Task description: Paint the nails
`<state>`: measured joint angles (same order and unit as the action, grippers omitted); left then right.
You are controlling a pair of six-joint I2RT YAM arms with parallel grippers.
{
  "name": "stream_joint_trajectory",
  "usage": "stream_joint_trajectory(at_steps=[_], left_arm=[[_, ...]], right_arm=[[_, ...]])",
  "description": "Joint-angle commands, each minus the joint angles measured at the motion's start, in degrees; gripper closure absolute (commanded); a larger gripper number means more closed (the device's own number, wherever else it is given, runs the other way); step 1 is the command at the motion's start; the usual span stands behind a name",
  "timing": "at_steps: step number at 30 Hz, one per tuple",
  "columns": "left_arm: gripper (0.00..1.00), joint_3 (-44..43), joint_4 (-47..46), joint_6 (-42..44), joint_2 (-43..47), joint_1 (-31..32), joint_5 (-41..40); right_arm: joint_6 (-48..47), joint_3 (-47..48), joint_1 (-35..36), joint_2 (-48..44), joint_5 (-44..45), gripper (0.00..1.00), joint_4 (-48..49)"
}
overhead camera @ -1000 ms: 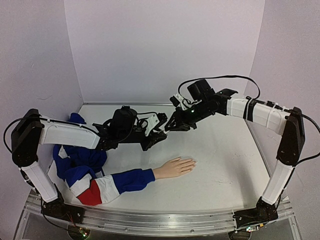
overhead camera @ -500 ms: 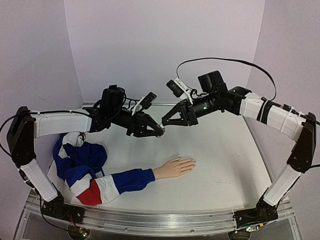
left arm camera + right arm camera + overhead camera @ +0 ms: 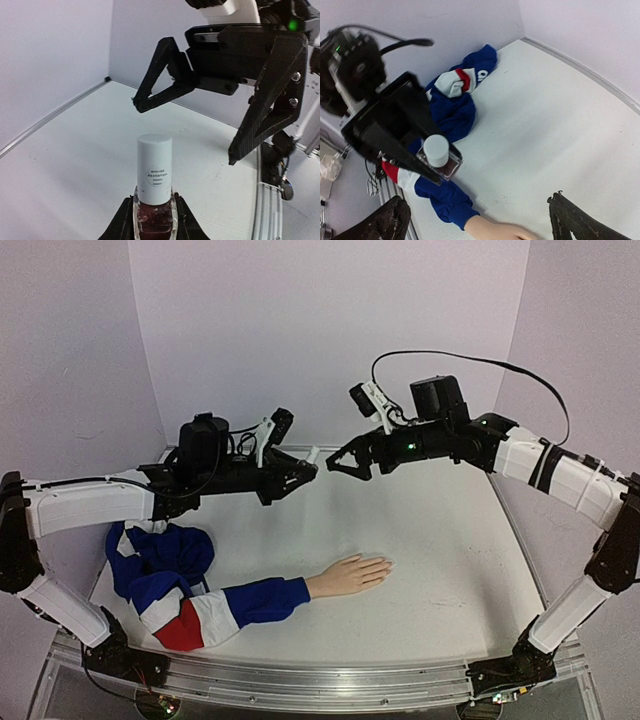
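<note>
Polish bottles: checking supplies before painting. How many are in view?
1. The small dark glass polish bottle with a white cap is clamped in the left hand, above the white table. None else visible.

Bright, even, soft light; faint shadows; right fingers point(image 3: 390, 222) blurred up close.

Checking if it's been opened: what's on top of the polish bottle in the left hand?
A white cap sits on the bottle, which the left hand grips by its glass body. The right hand hangs open nearby, not touching. Whatever is under the cap is hidden.
</note>
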<state>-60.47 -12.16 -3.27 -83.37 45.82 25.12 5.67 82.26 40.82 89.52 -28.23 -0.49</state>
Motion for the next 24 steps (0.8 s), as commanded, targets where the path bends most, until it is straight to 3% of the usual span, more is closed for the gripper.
stream_joint_trajectory(at_steps=[1, 9, 15, 24], left_arm=[[1.0, 0.5, -2.7, 7.9, 1.5, 5.0, -26.2], [1.0, -1.8, -2.8, 6.4, -1.5, 6.7, -33.2], [1.0, -3.4, -2.8, 7.2, -3.0, 7.7, -32.4], [1.0, -4.2, -2.6, 7.3, -4.4, 9.4, -33.7]], right_arm=[[12.3, -0.6, 0.0, -2.1, 10.6, 0.02, 6.1], [27.9, -1.6, 0.9, 2.7, 9.3, 0.07, 13.0], [28.3, -0.3, 1.8, 4.2, 12.2, 0.17, 13.2], [28.4, 2.4, 3.1, 8.5, 9.2, 0.34, 13.2]])
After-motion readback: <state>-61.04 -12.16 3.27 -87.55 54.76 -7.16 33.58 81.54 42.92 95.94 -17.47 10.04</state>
